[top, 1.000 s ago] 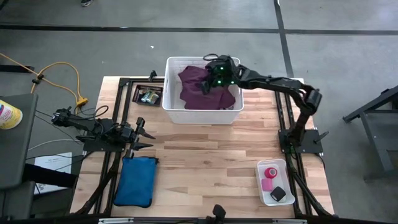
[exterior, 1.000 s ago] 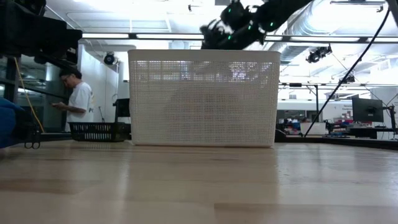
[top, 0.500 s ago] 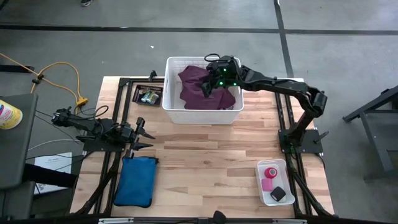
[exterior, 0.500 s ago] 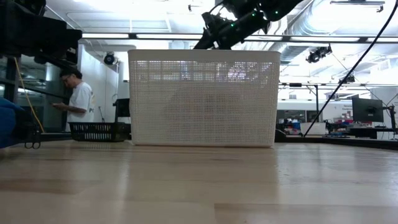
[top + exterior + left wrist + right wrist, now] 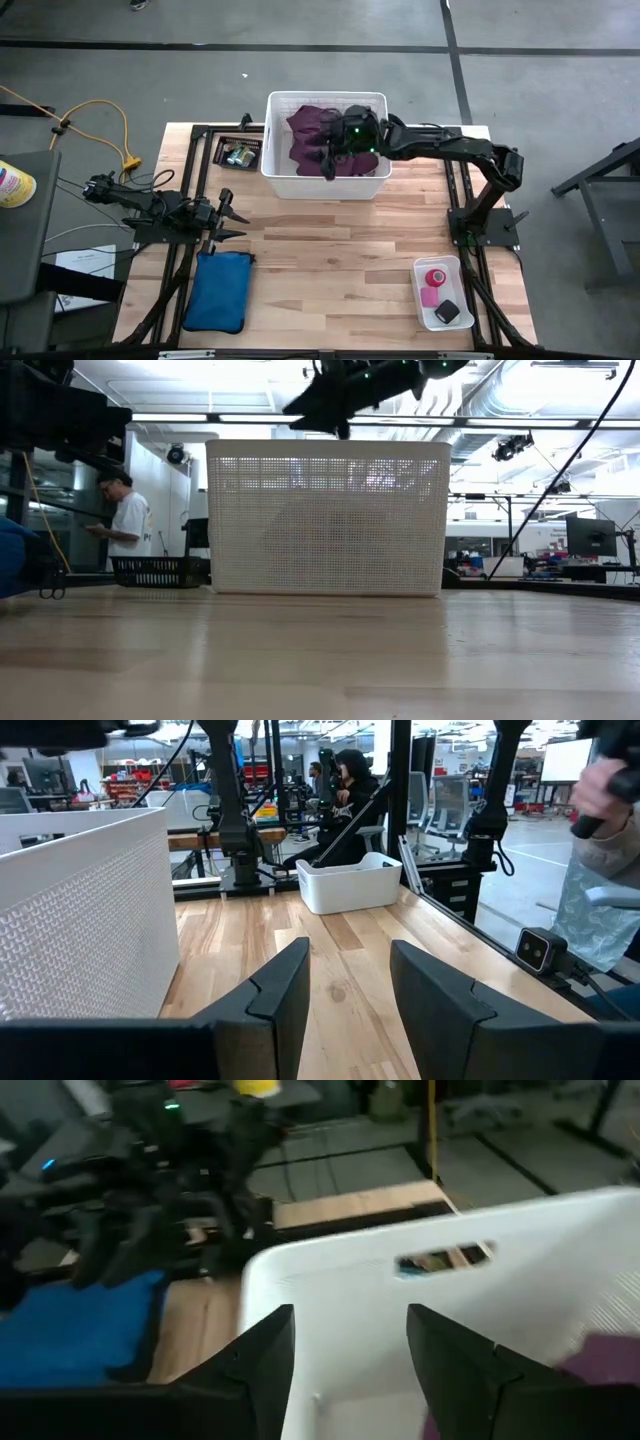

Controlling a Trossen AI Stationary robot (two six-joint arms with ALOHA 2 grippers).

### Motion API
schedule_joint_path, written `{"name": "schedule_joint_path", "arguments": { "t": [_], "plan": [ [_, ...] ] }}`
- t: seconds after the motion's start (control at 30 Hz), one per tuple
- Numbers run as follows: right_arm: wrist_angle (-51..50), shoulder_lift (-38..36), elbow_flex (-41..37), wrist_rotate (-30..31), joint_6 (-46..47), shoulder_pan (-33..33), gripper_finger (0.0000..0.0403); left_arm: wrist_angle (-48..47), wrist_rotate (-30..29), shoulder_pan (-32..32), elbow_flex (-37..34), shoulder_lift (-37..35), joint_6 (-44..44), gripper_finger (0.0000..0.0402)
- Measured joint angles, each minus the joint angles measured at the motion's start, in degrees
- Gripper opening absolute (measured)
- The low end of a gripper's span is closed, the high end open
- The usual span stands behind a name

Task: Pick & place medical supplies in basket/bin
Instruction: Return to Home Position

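Note:
A purple cloth (image 5: 310,135) lies crumpled inside the white mesh basket (image 5: 275,175) at the table's far middle. My right gripper (image 5: 327,160) hovers open and empty over the basket's inside, pointing toward the table's left; in its wrist view (image 5: 345,1320) a corner of the purple cloth (image 5: 612,1360) shows. It stands above the rim in the low view (image 5: 297,405). A pink tape roll (image 5: 435,276) and a small black block (image 5: 448,312) sit in a small white tray (image 5: 419,300) at the near right. My left gripper (image 5: 238,213) waits open at the table's left. No clear bottle or grey cloth shows.
A blue pouch (image 5: 220,290) lies at the near left by the left arm. A small black basket (image 5: 238,154) sits left of the white basket. The middle of the wooden table (image 5: 330,245) is bare. A person (image 5: 122,520) stands beyond the table.
My right gripper has swung over the basket from its far right part toward the table's left and near side, turning toward the left arm. The purple cloth stays in the basket.

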Motion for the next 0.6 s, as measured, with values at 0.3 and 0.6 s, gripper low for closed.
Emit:
{"name": "schedule_joint_path", "arguments": {
  "t": [0.3, 0.6],
  "plan": [
    [2.95, 0.0, 0.0, 0.78, -5.77, 8.96, 0.0181, 0.0, -0.02, 0.01, 0.0, -0.01, 0.0, 0.0135],
    [3.2, 0.0, 0.0, 7.15, -8.77, 16.34, 0.0181, 0.0, 0.0, 0.0, 0.0, -0.02, 0.0, 0.0135]
  ]
}}
